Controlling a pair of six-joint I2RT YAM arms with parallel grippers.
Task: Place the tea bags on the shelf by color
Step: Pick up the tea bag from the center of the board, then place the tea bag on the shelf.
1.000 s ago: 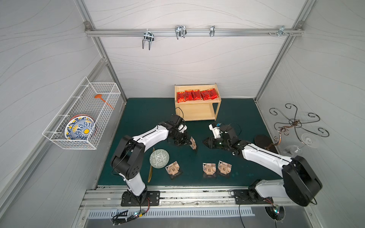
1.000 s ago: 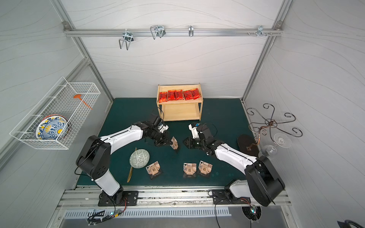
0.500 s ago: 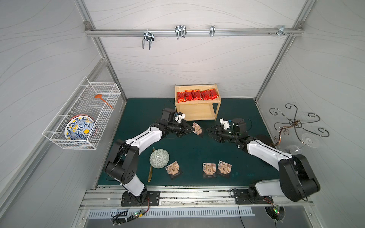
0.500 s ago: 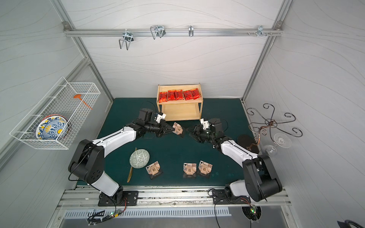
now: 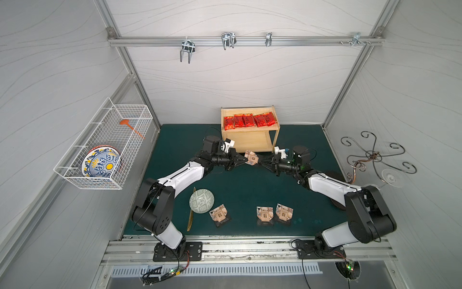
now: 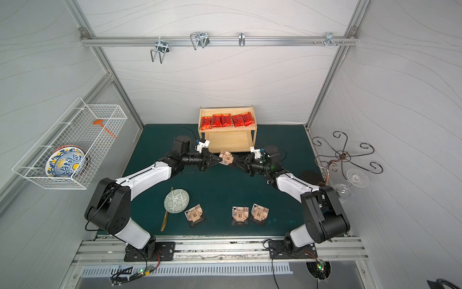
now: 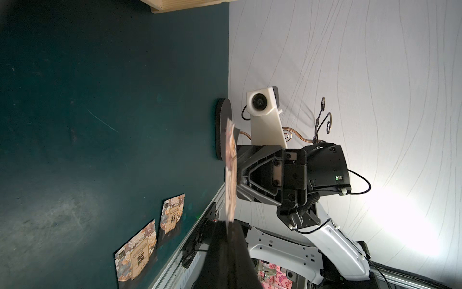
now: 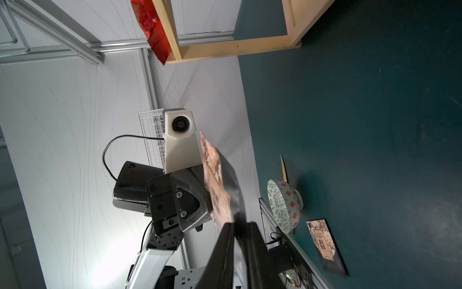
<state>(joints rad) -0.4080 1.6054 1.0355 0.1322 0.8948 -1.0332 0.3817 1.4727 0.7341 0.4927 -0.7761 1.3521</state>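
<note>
gripping one tan-brown pouch with a window-like print [image 5: 251,158] from opposite sides, the left tool [image 5: 243,162] and the right tool [image 5: 260,163] meet in the air just in front of the small two-tier light pine wooden shelf [image 5: 276,135]. the left tool is clenched on the pouch's edge nearer the left arm. in the right wrist view the right tool's dark fingers [image 8: 223,250] are pinched together on the other edge of it. the pouch is tilted and hangs above the dark green desk [image 5: 250,185], touching neither the desk nor the shelf.

five shiny red rectangular foil sachets [image 5: 250,120] lie side by side in a row on the shelf's top tier. three more pouches of the same tan-brown kind rest on the desk toward its front edge: a lone pouch [image 5: 219,213] just beside the round green-patterned bowl [image 5: 201,204], and a pair of pouches [image 5: 265,214] side by side nearer the right arm's base. a slim yellowish utensil [image 5: 190,220] lies on the desk just beside the bowl, on the left arm's side.
</note>
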